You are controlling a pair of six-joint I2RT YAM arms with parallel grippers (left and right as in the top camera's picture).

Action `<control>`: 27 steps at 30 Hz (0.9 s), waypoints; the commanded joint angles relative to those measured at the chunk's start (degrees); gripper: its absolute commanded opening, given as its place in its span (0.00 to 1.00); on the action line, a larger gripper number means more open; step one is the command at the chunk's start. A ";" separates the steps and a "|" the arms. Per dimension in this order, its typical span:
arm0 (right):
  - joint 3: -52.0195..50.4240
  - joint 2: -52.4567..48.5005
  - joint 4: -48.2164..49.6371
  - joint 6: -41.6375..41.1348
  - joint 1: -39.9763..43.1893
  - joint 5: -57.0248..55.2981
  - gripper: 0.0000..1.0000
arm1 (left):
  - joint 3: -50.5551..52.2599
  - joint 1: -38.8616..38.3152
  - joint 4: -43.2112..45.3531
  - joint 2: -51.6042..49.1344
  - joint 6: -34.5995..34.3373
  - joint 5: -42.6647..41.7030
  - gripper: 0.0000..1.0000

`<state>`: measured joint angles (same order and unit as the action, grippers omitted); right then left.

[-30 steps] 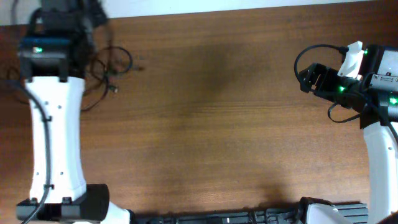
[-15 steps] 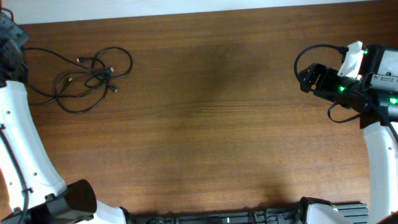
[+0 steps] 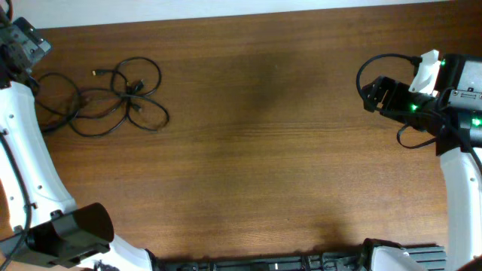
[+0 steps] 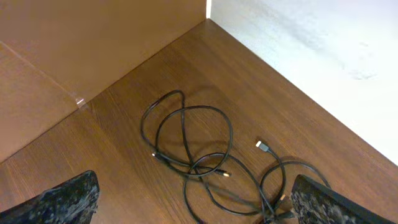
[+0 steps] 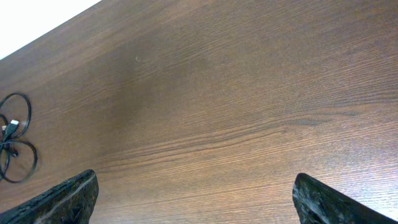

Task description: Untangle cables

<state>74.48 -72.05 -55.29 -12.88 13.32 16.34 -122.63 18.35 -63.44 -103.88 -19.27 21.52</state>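
The cables [image 3: 105,98] lie on the table [image 3: 263,165] as a loose heap of overlapping loops, small plug ends poking out at its rim. Just beside the cables hangs the left gripper [image 4: 196,208], jaws wide and empty; well apart from the cables sits the right gripper [image 5: 198,202], also wide and empty. The best grasp, I judge, takes one free plug end at the heap's edge and draws it slowly outward, avoiding the crossed middle

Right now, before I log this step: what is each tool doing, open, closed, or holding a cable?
Left tool: open, holding nothing.
Right tool: open, holding nothing.
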 commanded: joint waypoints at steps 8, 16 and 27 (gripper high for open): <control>1.36 0.74 0.02 0.63 0.26 -0.50 0.99 | -0.35 0.20 -6.45 -0.04 0.09 -6.29 0.99; 1.36 0.44 0.02 0.63 0.26 -0.50 0.99 | -0.35 0.20 -9.31 -0.04 0.07 -6.32 0.99; 1.36 0.44 0.00 0.61 0.26 -0.50 0.99 | -0.35 0.20 -9.31 -0.04 0.07 -6.32 0.99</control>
<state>74.48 -72.05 -55.27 -12.91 13.32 16.34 -122.63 18.35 -72.69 -103.90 -19.25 15.59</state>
